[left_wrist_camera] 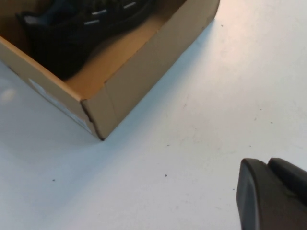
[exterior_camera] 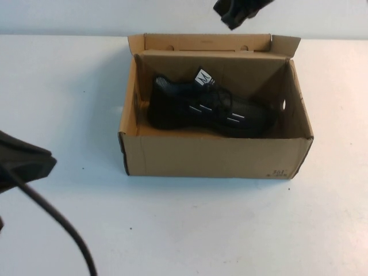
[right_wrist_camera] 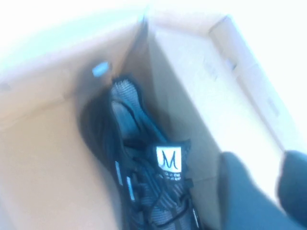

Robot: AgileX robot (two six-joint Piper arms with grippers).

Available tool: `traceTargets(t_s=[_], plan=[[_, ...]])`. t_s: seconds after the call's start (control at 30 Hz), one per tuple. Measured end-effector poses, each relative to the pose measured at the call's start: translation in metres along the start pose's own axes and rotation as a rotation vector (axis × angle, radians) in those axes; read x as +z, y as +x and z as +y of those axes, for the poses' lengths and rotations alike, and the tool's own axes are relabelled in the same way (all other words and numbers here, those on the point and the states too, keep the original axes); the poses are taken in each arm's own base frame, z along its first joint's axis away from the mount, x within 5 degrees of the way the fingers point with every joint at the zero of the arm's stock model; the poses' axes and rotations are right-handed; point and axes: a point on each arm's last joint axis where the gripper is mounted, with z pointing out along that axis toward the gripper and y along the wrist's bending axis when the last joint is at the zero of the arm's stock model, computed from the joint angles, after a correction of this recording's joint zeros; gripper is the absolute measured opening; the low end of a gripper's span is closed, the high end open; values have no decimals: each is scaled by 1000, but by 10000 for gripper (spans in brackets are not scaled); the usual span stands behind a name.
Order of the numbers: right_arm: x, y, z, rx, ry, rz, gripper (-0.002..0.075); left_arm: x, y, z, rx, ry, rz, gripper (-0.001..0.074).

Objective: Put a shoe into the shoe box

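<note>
The black mesh shoe (exterior_camera: 210, 109) with silver side dashes and a white tongue tag lies on its sole inside the brown cardboard shoe box (exterior_camera: 218, 156) at the table's middle. It also shows in the right wrist view (right_wrist_camera: 144, 182) and the left wrist view (left_wrist_camera: 81, 28). My right gripper (exterior_camera: 236, 14) hangs open and empty above the box's far wall; its fingers (right_wrist_camera: 240, 191) show apart over the box's rim. My left gripper (left_wrist_camera: 276, 196) is high over the table's near left, apart from the box corner (left_wrist_camera: 98, 115), with its fingers shut and nothing in them.
The left arm (exterior_camera: 23, 164) and its cable (exterior_camera: 63, 227) lie over the near left of the white table (exterior_camera: 190, 230). The box's flaps (exterior_camera: 207, 41) stand upright at the back.
</note>
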Motion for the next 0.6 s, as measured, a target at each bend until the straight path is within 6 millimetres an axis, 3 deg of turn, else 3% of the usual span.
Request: traceTargets(t_s=[0.07, 0.17, 0.4, 0.6], plan=[[-26, -8, 5, 14, -14, -42, 69, -13, 2, -8, 20, -49, -21, -1], [-67, -20, 17, 31, -71, -126, 10, -32, 7, -19, 30, -121, -50, -1], [-169, -36, 46, 5, -110, -320, -13, -73, 20, -55, 17, -221, -184, -1], [-253, -33, 69, -26, -44, -449, -15, -108, 34, -95, 47, -262, -368, -1]])
